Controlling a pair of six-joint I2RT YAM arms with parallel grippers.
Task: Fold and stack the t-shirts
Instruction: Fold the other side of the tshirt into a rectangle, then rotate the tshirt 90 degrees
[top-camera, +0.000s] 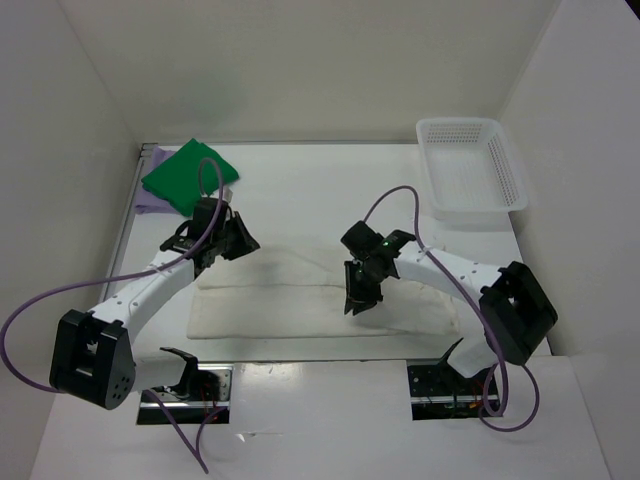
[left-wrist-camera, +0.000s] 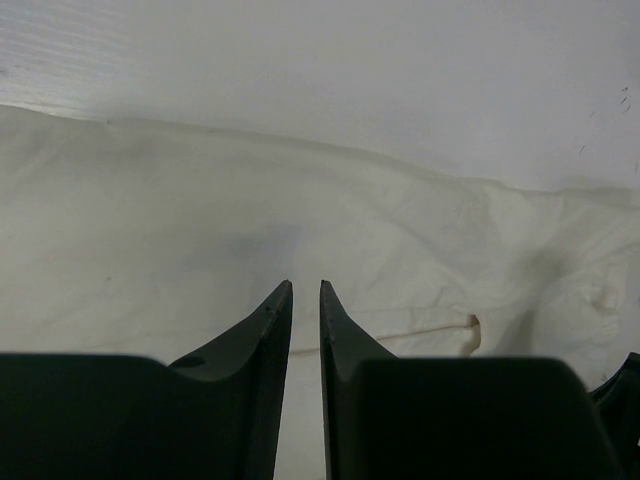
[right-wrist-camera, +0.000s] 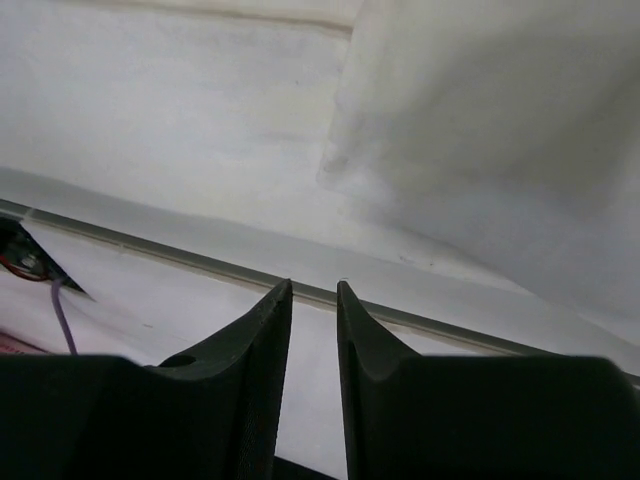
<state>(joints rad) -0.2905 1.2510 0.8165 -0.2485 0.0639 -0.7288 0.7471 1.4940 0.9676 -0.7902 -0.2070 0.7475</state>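
The cream-white t-shirt (top-camera: 280, 300) lies spread flat across the middle of the table, partly folded into a long band. A bright green t-shirt (top-camera: 190, 175) sits folded at the back left, on top of a pale lavender one (top-camera: 148, 203) whose edge peeks out. My left gripper (top-camera: 236, 241) hovers over the white shirt's far left corner; its jaws (left-wrist-camera: 306, 285) stand a narrow gap apart with nothing between them, above the white cloth (left-wrist-camera: 200, 230). My right gripper (top-camera: 361, 297) is over the shirt's near middle, slightly open and empty (right-wrist-camera: 314, 285), beside a folded flap (right-wrist-camera: 480, 130).
A white plastic mesh basket (top-camera: 468, 168) stands at the back right corner. White walls close in the table on the left, back and right. The table's near edge strip (right-wrist-camera: 200, 255) runs just under my right fingers. Purple cables loop from both arms.
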